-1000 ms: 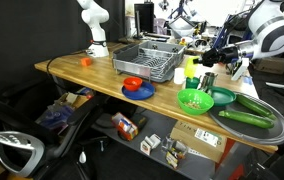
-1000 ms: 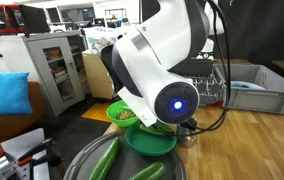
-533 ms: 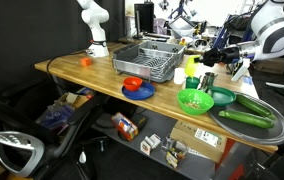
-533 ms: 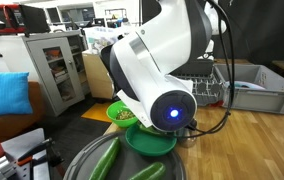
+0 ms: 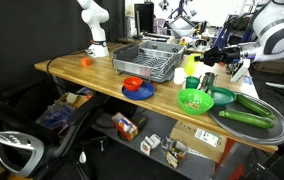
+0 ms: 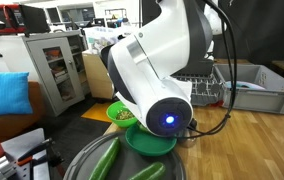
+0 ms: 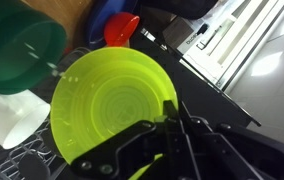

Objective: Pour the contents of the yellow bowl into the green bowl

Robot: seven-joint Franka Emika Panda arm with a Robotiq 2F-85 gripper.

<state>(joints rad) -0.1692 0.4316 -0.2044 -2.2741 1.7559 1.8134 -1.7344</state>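
My gripper (image 7: 168, 118) is shut on the rim of the yellow bowl (image 7: 107, 110), which fills the wrist view, looks yellow-green there, and shows a bare inside. In an exterior view the gripper (image 5: 204, 62) holds the yellow bowl (image 5: 190, 70) above the table, beside the dish rack and behind the green bowl (image 5: 194, 100). The green bowl also shows in the other exterior view (image 6: 117, 112) with something brownish in it. My gripper and the yellow bowl are hidden there behind the arm.
A teal-green bowl (image 5: 222, 97) sits next to the green bowl, also visible past the arm (image 6: 152, 142). A tray with cucumbers (image 5: 247, 115) is at the table end. A red bowl (image 5: 132, 83) rests on a blue plate. A grey dish rack (image 5: 147, 62) stands behind.
The arm's wrist has turned a little. The yellow bowl stays in the gripper, about where it was.
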